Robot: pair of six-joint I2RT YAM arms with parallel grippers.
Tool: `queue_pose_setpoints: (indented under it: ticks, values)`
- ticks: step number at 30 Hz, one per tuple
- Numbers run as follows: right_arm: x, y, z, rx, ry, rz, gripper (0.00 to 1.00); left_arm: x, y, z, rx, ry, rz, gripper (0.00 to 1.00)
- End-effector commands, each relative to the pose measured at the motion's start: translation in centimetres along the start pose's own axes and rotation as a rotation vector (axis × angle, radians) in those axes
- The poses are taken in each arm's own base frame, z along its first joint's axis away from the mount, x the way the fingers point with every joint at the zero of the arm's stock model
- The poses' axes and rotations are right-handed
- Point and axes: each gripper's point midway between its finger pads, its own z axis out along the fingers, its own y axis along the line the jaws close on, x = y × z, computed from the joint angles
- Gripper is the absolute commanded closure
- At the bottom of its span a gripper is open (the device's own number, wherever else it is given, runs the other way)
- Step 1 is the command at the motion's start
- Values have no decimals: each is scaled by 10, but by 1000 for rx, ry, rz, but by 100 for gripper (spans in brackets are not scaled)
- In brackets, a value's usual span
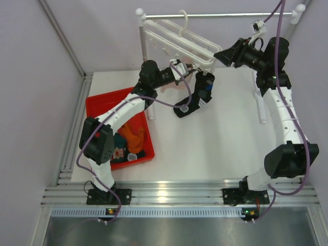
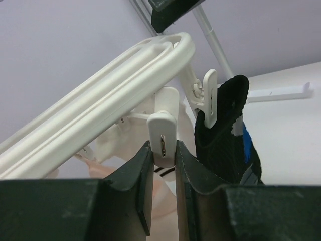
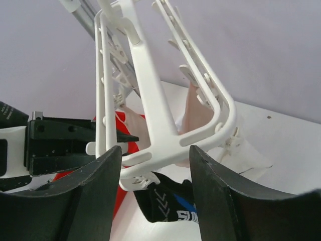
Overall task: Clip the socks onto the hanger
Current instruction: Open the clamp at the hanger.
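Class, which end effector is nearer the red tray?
Left. The left end effector is well to the right of the red tray, at a clip of the hanger; the right end effector is farther right, at the hanger.

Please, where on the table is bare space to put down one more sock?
The widest bare patch is the white table between the red bin and the right arm, on the near side of the hanging black sock. It is crowded at the back under the hanger, and the bin holds socks.
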Motion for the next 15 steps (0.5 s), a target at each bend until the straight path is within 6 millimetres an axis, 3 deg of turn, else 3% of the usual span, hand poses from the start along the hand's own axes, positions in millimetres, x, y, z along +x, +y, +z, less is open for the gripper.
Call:
queue_pose_setpoints:
  ticks: [1,9,12,15]
  values:
    - [-38,34,-29,-3,-93,-94,44,-47,-4,3,68,-68,122,100]
    - [-51,67,-48,-38,-146,-40,56,-47,-3,12,58,-46,118,100]
    - [-46,78,-53,-57,-127,-18,59,-44,-2,16,49,-37,96,100]
    - [-23,84,-52,-70,-62,38,66,-42,1,19,34,-35,92,100]
